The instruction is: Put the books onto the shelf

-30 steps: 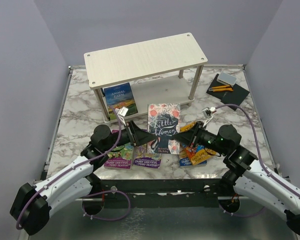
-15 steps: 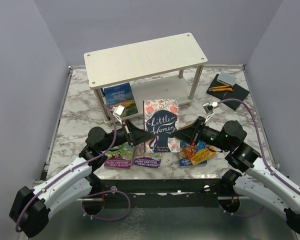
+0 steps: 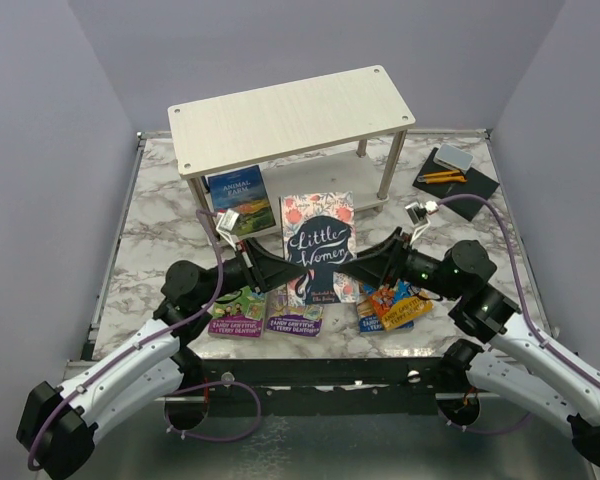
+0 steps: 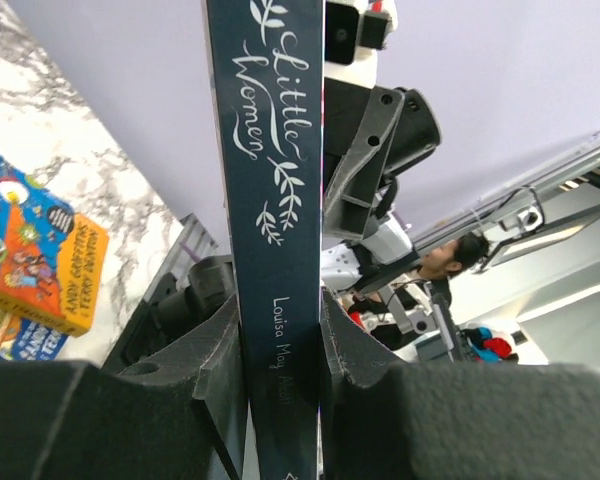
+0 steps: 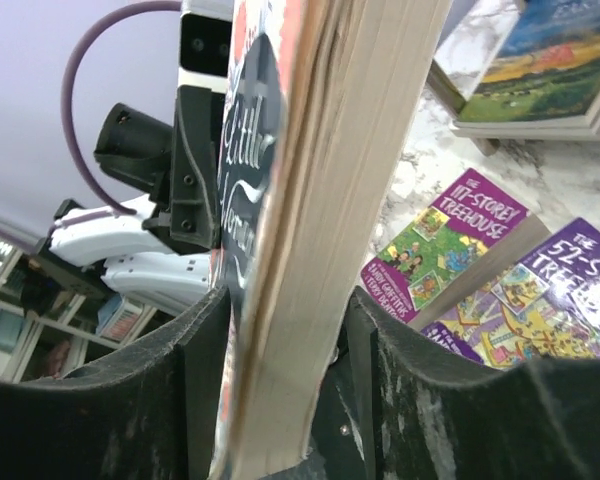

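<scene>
The left end effector [image 3: 280,268] is closed on the spine edge of the "Little Women" paperback [image 3: 320,245]. In the left wrist view both fingers [image 4: 215,360] sit flat against the covers with no gap showing. The right end effector [image 3: 365,265] brackets the opposite, page-edge side. In the right wrist view its fingers [image 5: 205,370] lie close along both faces of the book, but I cannot tell whether they are pressing or have slackened.

Change over the last second: the book lay lower, toward the frame bottom, with its cover tipped back. It now stands higher in the overhead view, nearly upright, cover facing the camera, at frame centre. Both arms have travelled up-frame with it. It hangs off the marble tabletop [image 3: 160,220], just in front of the shelf [image 3: 290,115], but is not yet on either board.

I judge this as the lift stage complete and the transfer stage begun. One book, "Animal Farm" [image 3: 240,195], leans on the lower board at left. The Treehouse paperbacks [image 3: 238,315] and the orange one [image 3: 400,305] lie flat at lower centre, not yet placed. The black pad with pencils [image 3: 460,180] sits at upper right.
</scene>
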Motion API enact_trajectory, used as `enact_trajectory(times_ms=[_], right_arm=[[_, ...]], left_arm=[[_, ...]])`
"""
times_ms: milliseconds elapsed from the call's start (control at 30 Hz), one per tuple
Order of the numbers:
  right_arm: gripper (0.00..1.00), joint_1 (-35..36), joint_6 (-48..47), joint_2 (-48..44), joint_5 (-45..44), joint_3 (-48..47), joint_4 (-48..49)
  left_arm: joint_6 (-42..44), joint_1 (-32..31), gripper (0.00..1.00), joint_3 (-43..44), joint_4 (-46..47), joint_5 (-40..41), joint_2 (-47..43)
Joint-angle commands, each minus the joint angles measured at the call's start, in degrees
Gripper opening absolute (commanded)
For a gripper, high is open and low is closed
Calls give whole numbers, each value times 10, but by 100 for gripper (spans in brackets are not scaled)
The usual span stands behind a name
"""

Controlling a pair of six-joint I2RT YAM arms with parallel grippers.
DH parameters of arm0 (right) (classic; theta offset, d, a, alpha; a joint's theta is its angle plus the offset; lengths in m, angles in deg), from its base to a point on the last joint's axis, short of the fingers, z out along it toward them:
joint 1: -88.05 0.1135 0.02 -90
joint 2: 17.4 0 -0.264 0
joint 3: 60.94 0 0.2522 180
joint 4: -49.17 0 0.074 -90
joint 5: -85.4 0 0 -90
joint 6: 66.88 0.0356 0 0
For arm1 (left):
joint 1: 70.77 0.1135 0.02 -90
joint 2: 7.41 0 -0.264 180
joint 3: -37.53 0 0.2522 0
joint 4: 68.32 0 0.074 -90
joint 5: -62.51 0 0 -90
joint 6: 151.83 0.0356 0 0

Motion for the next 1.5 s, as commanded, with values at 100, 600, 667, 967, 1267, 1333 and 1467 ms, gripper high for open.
enact_trajectory(times_ms=[100,600,667,967,1267,1333,1467], right_arm=[[58,5,49,16,90,37,119],[50,7,92,17,96,45,181],[47,7,87,15,82,39,172],[1,7,45,23,27,-4,127],[1,7,-39,85,-40,-143,36],[1,7,-59,118,-43,-190,16],[0,6,-93,193,-32,-283,-10]], left_arm=[[-8,-4,0,35,113,42,-19],[29,-4,0,46,102,85,-13],[32,-3,0,45,98,87,-12],[47,-3,0,46,75,107,-16],[258,-3,80,134,-224,219,-75],[318,-3,96,168,-303,258,-89],[401,-3,99,220,-429,354,-117]])
